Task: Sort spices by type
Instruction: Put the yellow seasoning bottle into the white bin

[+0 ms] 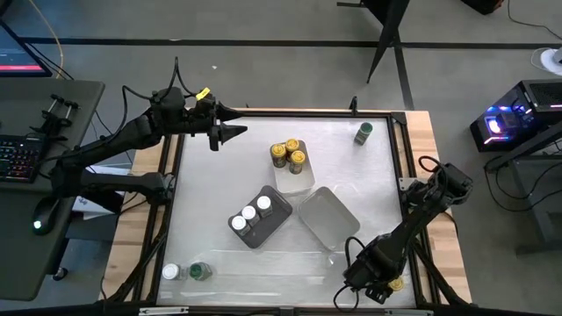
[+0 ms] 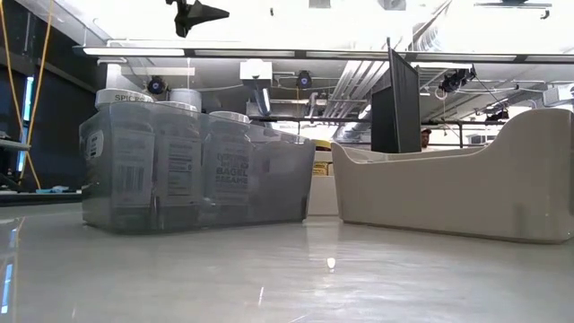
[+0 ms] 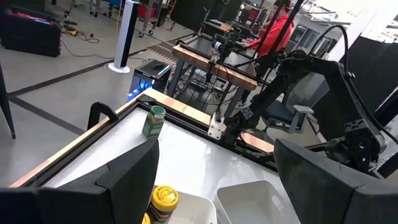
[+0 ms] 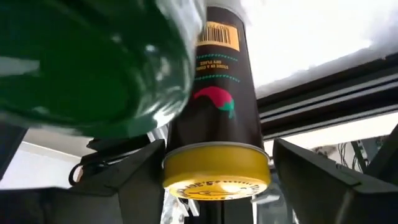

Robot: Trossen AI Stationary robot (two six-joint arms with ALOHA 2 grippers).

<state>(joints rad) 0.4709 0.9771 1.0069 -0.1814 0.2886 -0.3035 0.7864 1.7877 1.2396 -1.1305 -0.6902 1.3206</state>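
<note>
At the near left corner of the tabletop [image 1: 219, 175], a white-lidded jar [image 1: 170, 272] and a green-lidded jar [image 1: 199, 271] lie just beside each other, outside any tray. The left hand [image 1: 235, 131] hovers above the far left part of the surface, fingers spread wide and holding nothing. Toward the middle, the grey tray [image 1: 274, 219] holds three white-lidded jars [image 1: 249, 213] standing upright (seen through its translucent wall from table height). Beyond it, the far white tray [image 1: 297, 178] carries three yellow-lidded jars [image 1: 289, 153] clustered at its far end. Just right of the grey tray, a second white tray [image 1: 329, 218] holds no jars. A lone green-lidded jar [image 1: 363, 132] stands near the far right corner, well apart from the trays. The right hand [image 1: 376, 292] sits at the near right edge; its wrist view shows a dark yellow-capped jar [image 4: 216, 124] between its fingers [image 4: 323, 180], with a green object [image 4: 87, 62] close against the lens, though whether the fingers actually press on the jar cannot be told.
</note>
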